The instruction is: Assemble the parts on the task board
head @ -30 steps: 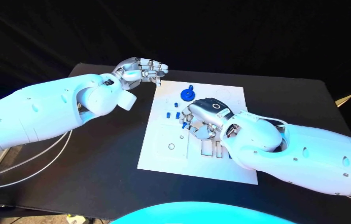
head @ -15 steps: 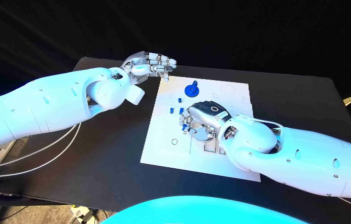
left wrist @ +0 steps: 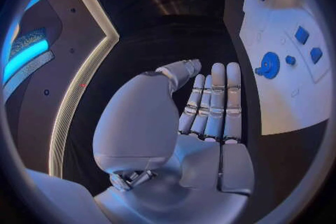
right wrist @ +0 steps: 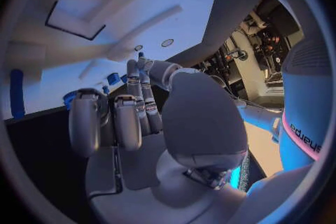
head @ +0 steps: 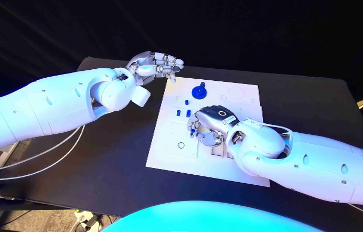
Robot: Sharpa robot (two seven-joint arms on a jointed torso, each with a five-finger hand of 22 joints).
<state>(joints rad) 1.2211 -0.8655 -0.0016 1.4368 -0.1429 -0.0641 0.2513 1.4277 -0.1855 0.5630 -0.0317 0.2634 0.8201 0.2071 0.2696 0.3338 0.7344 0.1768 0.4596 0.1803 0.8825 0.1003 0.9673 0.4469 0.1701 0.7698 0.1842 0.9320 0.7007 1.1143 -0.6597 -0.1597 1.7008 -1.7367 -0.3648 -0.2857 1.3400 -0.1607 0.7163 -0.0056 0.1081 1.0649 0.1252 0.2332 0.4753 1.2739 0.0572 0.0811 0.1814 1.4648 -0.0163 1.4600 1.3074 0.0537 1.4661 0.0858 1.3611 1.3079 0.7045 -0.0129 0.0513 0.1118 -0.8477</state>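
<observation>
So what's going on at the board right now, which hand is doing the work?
The right robot hand is down over the middle of the white task board, fingers curled among the small blue parts; whether it actually holds one cannot be told. The left robot hand is off the board's far left corner, above the black table, with its fingers together and nothing in it. A round blue gear-like part sits untouched near the board's far edge.

Right hand (head: 213,123) covers task board (head: 170,156) centre; anything under fingers (head: 198,132) hidden.
</observation>
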